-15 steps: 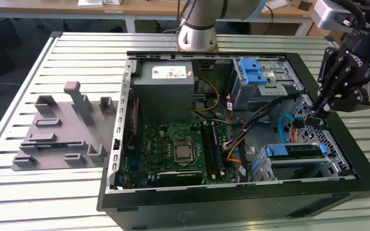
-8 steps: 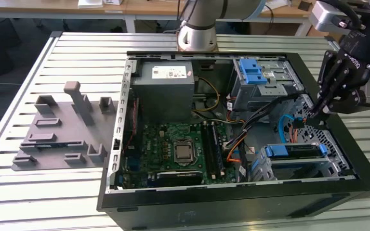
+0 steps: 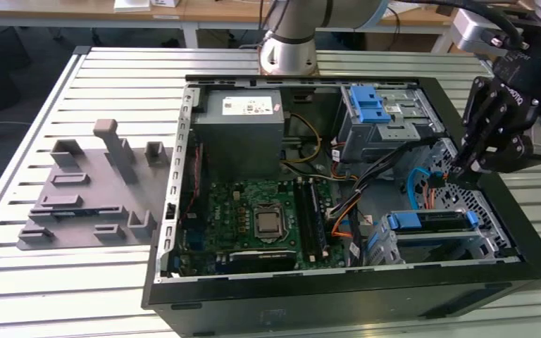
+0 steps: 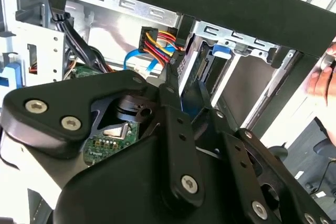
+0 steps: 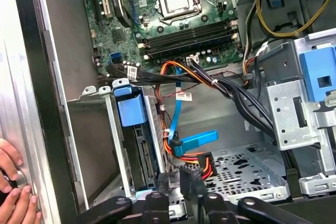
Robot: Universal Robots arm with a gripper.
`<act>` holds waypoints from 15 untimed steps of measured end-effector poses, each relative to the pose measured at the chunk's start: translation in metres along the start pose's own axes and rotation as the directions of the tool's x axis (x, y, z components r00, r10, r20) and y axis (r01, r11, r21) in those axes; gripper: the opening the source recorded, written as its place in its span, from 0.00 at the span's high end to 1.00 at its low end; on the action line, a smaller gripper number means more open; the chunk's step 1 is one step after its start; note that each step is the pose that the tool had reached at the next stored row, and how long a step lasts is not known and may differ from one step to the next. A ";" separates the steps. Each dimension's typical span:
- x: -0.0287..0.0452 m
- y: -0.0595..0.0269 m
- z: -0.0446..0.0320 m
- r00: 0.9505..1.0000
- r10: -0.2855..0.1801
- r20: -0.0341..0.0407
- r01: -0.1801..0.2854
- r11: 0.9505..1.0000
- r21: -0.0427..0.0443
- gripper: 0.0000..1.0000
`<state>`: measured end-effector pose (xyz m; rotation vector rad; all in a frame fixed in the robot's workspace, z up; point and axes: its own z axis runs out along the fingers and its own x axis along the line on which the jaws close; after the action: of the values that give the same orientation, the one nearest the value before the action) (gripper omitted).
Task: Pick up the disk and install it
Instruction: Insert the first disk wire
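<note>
While I watch the one open computer case [image 3: 346, 296], I count one disk [image 3: 430, 222], one gripper [image 3: 458, 172] and one person's two hands. The disk stands on its thin edge in a silver bay [image 3: 435, 245] at the exterior view's right, its long side running left to right. The gripper hangs near it, not touching; it is partly open.

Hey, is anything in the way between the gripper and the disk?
Nothing visibly blocks the gripper from the disk, which sits in its bay. A blue cable plug and coloured power wires lie just beside that path.
</note>
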<state>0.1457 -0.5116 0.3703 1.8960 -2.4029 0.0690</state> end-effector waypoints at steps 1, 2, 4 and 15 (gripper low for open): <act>-0.0001 0.0000 0.0011 1.000 0.000 -0.001 0.000 1.000 0.000 0.69; -0.0004 0.0000 0.0020 1.000 0.000 -0.003 0.000 1.000 0.001 0.69; -0.0024 -0.0001 0.0032 1.000 0.001 -0.006 -0.001 1.000 0.001 0.69; -0.0133 0.0009 0.0079 0.999 0.035 -0.020 -0.035 0.999 0.002 0.69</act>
<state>0.1476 -0.4992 0.3612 1.8446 -2.4242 0.0919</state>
